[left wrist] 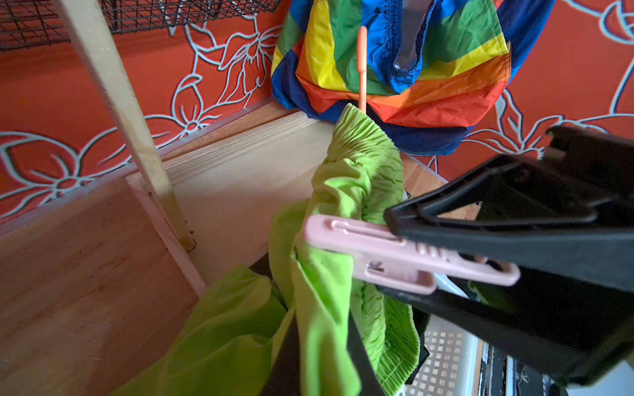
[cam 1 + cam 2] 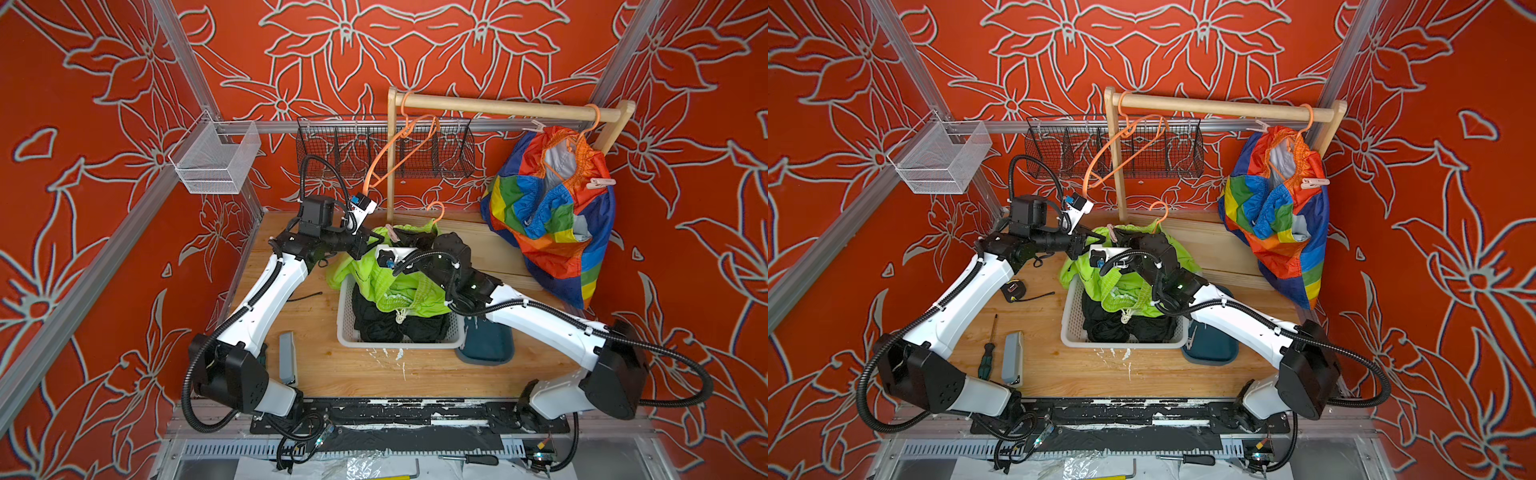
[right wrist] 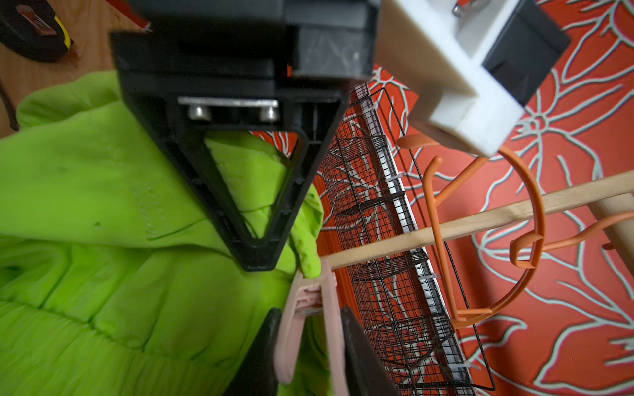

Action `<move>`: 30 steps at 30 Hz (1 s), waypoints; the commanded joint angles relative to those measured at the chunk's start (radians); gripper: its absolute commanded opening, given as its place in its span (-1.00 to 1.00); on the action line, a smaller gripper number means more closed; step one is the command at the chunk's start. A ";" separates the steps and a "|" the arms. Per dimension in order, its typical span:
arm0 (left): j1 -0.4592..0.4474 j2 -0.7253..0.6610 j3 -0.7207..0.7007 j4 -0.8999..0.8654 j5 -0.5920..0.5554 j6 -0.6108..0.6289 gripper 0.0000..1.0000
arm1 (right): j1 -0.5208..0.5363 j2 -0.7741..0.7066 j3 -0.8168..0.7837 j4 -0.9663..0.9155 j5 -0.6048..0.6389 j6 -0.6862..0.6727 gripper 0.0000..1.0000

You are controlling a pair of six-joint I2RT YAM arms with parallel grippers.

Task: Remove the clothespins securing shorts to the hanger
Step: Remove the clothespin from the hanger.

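Observation:
The lime green shorts (image 2: 399, 286) are lifted over the basket, still on an orange hanger whose hook (image 2: 436, 210) sticks up. My left gripper (image 1: 322, 343) is shut on a fold of their fabric. A pale pink clothespin (image 1: 394, 253) clamps the waistband, and my right gripper (image 3: 310, 315) is shut on its handle ends. In both top views the two grippers (image 2: 374, 241) (image 2: 401, 241) meet at this clothespin (image 2: 1112, 232). The black shorts (image 2: 386, 324) lie in the basket. The rainbow shorts (image 2: 548, 216) hang from the rail, with a pink clothespin (image 2: 598, 182) on them.
A white basket (image 2: 345, 332) sits mid-table with a teal tray (image 2: 490, 345) beside it. The wooden rail (image 2: 498, 108) carries an empty orange hanger (image 2: 399, 153). A black wire basket (image 2: 386, 145) and a white mesh basket (image 2: 216, 158) hang behind. A tape measure (image 2: 1013, 289), a screwdriver (image 2: 986, 353) and a grey block (image 2: 1012, 357) lie at the left.

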 commanded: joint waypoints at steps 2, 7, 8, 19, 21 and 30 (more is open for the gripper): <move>0.001 -0.001 0.019 0.026 0.045 0.011 -1.00 | 0.006 -0.013 0.029 -0.031 0.013 0.002 -0.57; 0.005 -0.001 0.016 0.034 0.038 0.008 -1.00 | 0.005 -0.015 0.034 -0.048 0.015 0.015 -0.66; 0.007 -0.001 0.014 0.036 0.036 0.008 -1.00 | 0.006 -0.015 0.036 -0.051 0.014 0.020 -0.67; 0.018 -0.001 0.004 0.057 0.028 -0.003 -1.00 | 0.004 -0.057 0.040 -0.092 0.003 0.096 -0.79; 0.018 -0.002 0.002 0.058 0.022 -0.003 -1.00 | 0.005 -0.070 0.038 -0.098 -0.002 0.115 -0.80; 0.018 -0.009 -0.005 0.062 0.009 0.003 -1.00 | 0.005 -0.171 -0.011 -0.123 0.031 0.220 -0.79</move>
